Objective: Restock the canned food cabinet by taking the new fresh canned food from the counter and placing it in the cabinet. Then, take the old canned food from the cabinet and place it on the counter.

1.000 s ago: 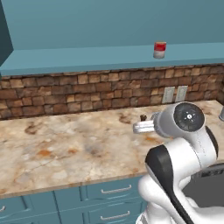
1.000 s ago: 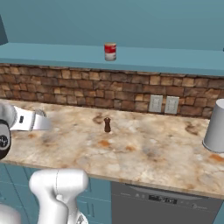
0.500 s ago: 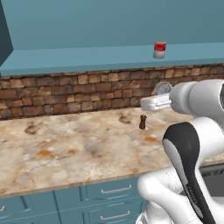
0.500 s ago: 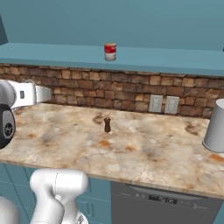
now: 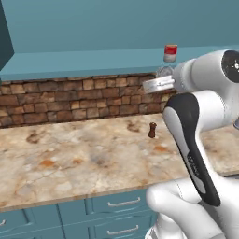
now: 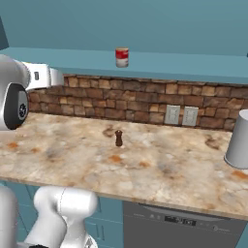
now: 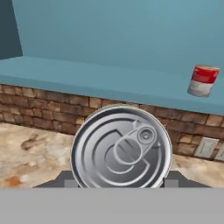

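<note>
The new fresh canned food [image 7: 121,148], a flat silver tin with a pull tab, sits between my fingertips, and my gripper [image 7: 120,180] is shut on it. In the left base view the gripper [image 5: 156,85] hangs in the air just below the front edge of the cabinet [image 5: 84,60] shelf, with the tin [image 5: 163,72] at its tip. The old canned food [image 5: 170,53] [image 6: 122,57] [image 7: 202,81], red and white, stands upright on the teal shelf, up and to the right of the tin. The counter [image 5: 84,158] [image 6: 160,164] lies well below the gripper.
A slim dark pepper mill [image 5: 152,130] [image 6: 118,138] stands mid-counter. A grey canister [image 6: 238,140] is at the counter's right end. Wall outlets [image 6: 180,115] sit in the brick backsplash. The cabinet shelf [image 7: 87,74] runs long and bare to the left of the red can.
The arm has risen from just above counter height to the shelf's front edge, carrying the silver tin. The red can and pepper mill have stayed put.
</note>
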